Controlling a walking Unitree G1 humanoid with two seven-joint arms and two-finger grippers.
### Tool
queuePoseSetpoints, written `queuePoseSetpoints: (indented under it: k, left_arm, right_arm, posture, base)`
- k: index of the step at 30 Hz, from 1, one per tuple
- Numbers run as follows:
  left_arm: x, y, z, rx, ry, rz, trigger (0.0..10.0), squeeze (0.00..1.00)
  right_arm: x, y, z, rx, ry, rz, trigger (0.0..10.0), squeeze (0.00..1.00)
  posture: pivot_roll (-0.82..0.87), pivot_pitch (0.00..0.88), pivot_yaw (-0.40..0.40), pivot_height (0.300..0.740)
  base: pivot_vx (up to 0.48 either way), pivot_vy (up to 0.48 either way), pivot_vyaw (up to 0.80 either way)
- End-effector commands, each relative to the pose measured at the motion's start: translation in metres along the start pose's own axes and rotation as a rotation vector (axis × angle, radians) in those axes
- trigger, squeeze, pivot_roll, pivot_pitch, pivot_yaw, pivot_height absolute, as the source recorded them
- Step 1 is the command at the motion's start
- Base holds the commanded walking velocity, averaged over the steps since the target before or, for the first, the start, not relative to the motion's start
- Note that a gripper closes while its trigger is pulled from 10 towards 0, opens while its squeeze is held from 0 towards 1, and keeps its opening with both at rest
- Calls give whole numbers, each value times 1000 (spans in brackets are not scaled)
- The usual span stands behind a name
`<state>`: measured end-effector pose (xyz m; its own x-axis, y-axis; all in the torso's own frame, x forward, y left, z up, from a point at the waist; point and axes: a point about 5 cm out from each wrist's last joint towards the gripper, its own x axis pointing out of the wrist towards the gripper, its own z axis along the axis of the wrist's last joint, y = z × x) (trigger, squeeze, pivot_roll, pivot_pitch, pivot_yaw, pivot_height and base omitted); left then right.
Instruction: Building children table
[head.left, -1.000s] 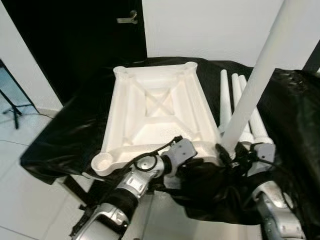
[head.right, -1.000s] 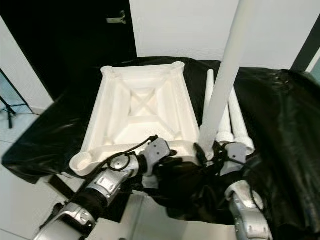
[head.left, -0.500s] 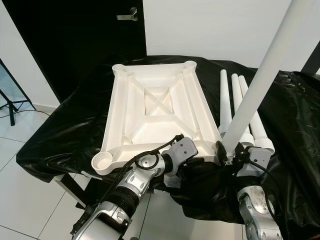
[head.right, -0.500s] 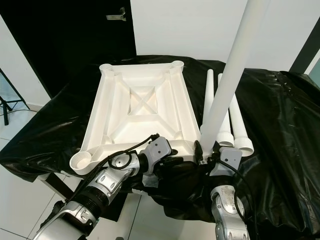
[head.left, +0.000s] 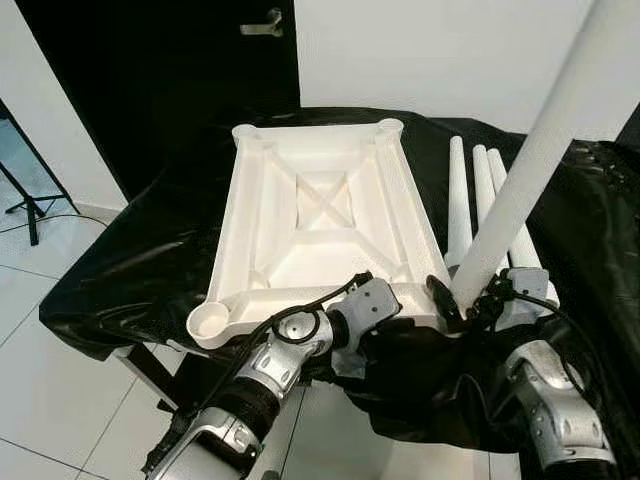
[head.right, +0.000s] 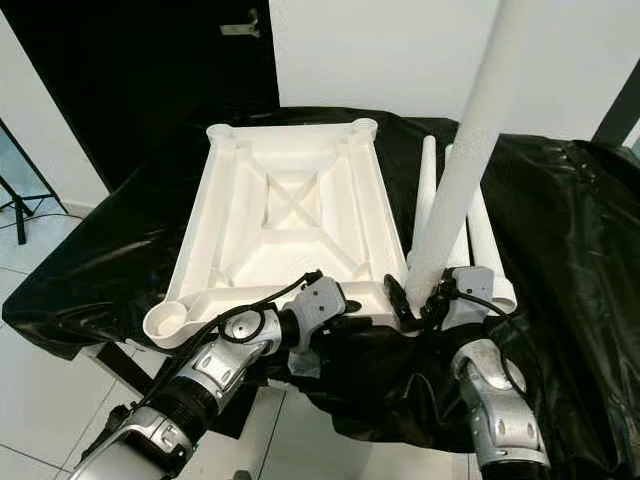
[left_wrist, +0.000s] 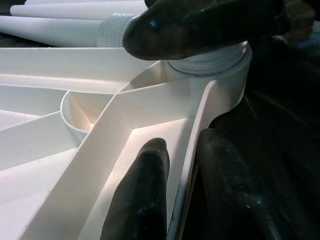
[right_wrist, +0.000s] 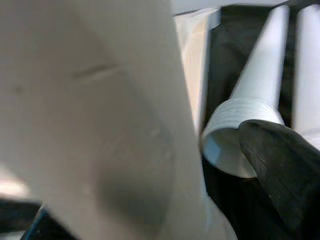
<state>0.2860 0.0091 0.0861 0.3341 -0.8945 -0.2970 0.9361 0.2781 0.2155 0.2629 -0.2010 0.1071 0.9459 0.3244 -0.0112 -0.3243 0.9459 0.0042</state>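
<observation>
The white table top (head.left: 245, 200) lies upside down on a black-covered surface. My left gripper (left_wrist: 185, 200) is shut on its near rim, one finger inside the rim and one outside. At the near right corner socket (left_wrist: 210, 62) a white leg (head.left: 540, 160) stands upright, tilted slightly to the right. My right gripper (head.left: 468, 305) is open around the base of that leg, and its black finger (right_wrist: 280, 165) shows beside it. Three spare legs (head.left: 459, 200) lie side by side to the right of the top.
Black sheeting (head.left: 130, 260) hangs over all edges of the surface. Behind it are a dark door with a handle (head.left: 268, 22) and a white wall. Tiled floor (head.left: 60, 400) and a tripod foot (head.left: 30, 215) are on the left.
The camera view has shifted slightly. My right forearm has swung a little outward with its gripper open around the upright leg. The left gripper stays on the rim.
</observation>
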Motion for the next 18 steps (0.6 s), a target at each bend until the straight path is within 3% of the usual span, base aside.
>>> queuePoseSetpoints:
  k: [1, 3, 5, 10, 11, 14, 15, 18]
  left_arm:
    - [-1, -18, -28, -56, 119, -95, 10000, 0]
    - [0, -17, -27, -53, 119, -96, 10000, 0]
    - [0, -17, -27, -48, 121, -97, 10000, 0]
    - [-1, -17, -27, -42, 126, -96, 10000, 0]
    - [-1, -17, -28, -44, 127, -96, 10000, 0]
    - [-2, -18, -28, -44, 128, -95, 10000, 0]
    - [-2, -18, -29, -46, 128, -94, 10000, 0]
    - [-3, -18, -29, -48, 129, -90, 10000, 0]
  right_arm:
    - [0, 6, -2, 14, 57, 177, 10000, 0]
    - [-3, 7, -1, -1, 91, 319, 10000, 0]
    - [-5, 5, 0, -23, 108, 364, 10000, 0]
    - [-5, -7, 3, -111, 126, 422, 10000, 0]
    - [-3, -12, 6, -132, 127, 431, 9294, 0]
    - [-2, -16, 8, -143, 127, 436, 9294, 0]
    - [-2, -19, 9, -155, 132, 455, 196, 0]
    - [-3, -21, 7, -145, 165, 520, 0, 0]
  posture:
    - [183, 0, -5, 740]
    - [184, 0, -4, 740]
    - [185, 0, -4, 740]
    - [191, 0, -5, 740]
    - [195, 0, -7, 740]
    - [195, 0, -7, 740]
    - [197, 0, -7, 740]
    - [204, 0, -12, 740]
  base:
    - [0, 0, 0]
    - [0, 0, 0]
    - [0, 0, 0]
    - [0, 0, 0]
    - [0, 0, 0]
    - [0, 0, 0]
    - [0, 0, 0]
    - [0, 0, 0]
